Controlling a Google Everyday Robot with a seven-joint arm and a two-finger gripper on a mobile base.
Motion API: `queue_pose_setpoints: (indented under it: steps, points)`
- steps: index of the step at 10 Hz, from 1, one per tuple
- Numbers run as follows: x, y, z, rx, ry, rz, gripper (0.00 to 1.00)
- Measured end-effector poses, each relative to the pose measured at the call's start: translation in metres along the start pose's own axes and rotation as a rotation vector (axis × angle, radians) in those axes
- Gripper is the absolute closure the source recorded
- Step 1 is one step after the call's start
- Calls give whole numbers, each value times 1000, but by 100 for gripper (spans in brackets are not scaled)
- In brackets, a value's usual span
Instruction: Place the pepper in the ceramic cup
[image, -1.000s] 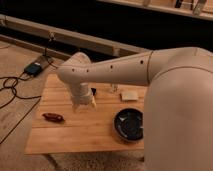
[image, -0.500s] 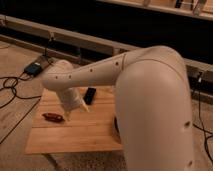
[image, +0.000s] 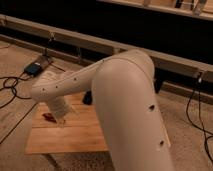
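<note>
One pepper (image: 48, 117) on the table (image: 75, 141), just beside the pincer (image: 61, 120) — grip empty

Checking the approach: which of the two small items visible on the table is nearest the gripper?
The dark red pepper, right beside the gripper at the table's left end; the black object lies farther back.

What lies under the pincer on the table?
The pincer hangs low over bare wood at the left end of the table, with the red pepper just beside it. The arm covers the right side, so no cup can be seen.
</note>
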Motion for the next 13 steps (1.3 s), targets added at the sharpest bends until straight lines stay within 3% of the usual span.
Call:
queue_pose_setpoints:
  steps: [2, 7, 13]
  points:
    - [-19, 5, 13, -24, -21, -93, 35]
    - [-58, 9, 36, -90, -30, -225, 35]
    - [-96, 28, 52, -119, -30, -367, 35]
